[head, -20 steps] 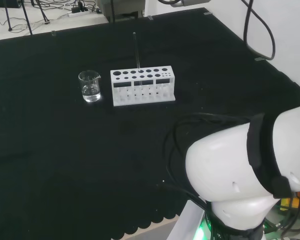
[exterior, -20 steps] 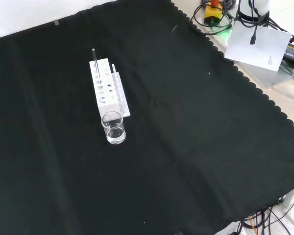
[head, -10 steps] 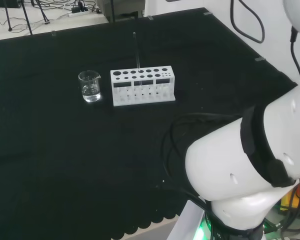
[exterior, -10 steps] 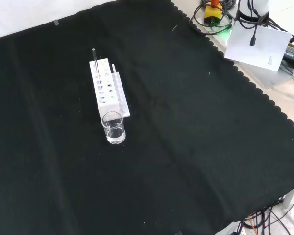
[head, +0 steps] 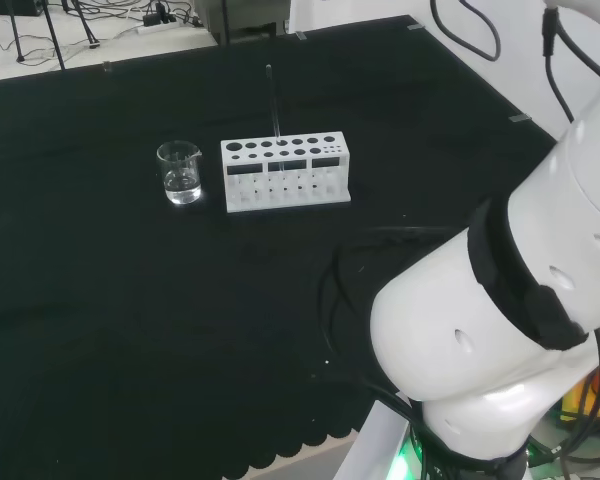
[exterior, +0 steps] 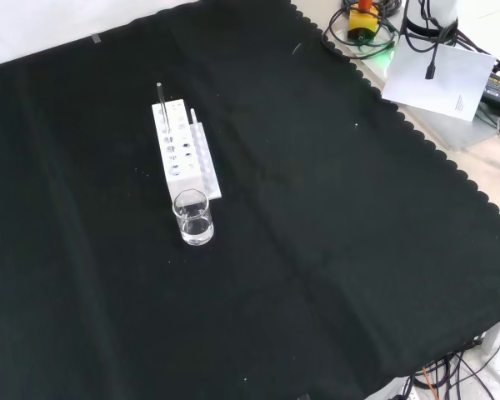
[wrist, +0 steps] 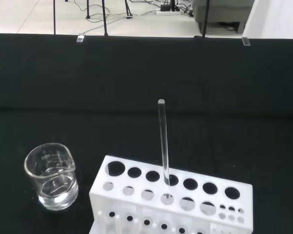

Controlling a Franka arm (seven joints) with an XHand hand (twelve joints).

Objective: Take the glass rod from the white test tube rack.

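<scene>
A white test tube rack (head: 285,171) stands on the black cloth, and a thin glass rod (head: 273,100) rises upright out of one of its back holes. In the front view the rack (exterior: 183,152) runs away from the camera with the rod (exterior: 160,96) about midway along its left row. The wrist view looks at the rack (wrist: 171,200) from close by, and the rod (wrist: 163,141) stands in a hole of the back row.
A small glass beaker (head: 181,172) with a little clear liquid stands just left of the rack in the head view, in front of it in the front view (exterior: 192,217). The arm's big white links (head: 500,330) rise at the head view's right.
The arm's white links at the right of the head view have swung upward and turned. Rack, rod and beaker have stayed where they were.
</scene>
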